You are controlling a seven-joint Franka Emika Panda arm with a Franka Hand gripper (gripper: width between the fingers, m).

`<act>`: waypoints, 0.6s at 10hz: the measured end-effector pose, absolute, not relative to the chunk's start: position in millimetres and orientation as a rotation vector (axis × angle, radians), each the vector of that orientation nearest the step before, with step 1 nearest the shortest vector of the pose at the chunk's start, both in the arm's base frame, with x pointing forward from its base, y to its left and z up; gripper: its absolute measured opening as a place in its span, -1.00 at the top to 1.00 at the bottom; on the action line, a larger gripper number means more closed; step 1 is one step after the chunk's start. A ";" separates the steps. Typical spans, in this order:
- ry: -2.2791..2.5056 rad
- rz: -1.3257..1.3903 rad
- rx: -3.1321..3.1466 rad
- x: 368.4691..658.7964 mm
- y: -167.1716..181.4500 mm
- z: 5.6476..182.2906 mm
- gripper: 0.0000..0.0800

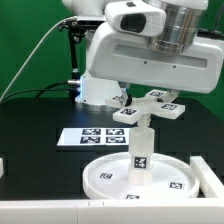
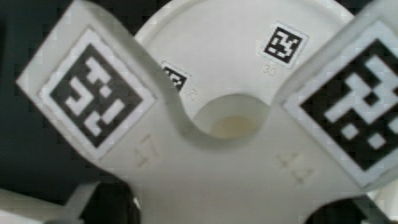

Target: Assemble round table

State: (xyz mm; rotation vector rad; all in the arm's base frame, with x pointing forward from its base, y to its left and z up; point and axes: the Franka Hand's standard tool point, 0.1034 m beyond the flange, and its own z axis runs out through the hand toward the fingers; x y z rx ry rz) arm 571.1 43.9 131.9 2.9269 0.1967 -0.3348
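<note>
Gripper [image 1: 146,101]: jaws part-open, apparently clamped across cross-shaped foot [image 1: 152,109]; fingers partly visible at its sides. Foot: level between jaws, so hub can likely seat on post. Cylindrical post [image 1: 140,150]: upright directly below jaws, standing at centre of round disc [image 1: 100,180], which steadies it. Foot-to-post contact: cannot tell. Marker board [image 1: 100,137]: flat on table, off to side of jaws, unused.
</note>
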 end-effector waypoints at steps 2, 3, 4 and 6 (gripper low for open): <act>0.207 -0.324 2.929 571.1 49.1 124.4 -0.13; 0.210 -0.303 2.934 573.0 49.6 124.4 -0.13; 0.212 -0.288 2.938 572.7 49.8 124.7 -0.13; 0.215 -0.295 2.937 569.7 47.5 124.7 -0.13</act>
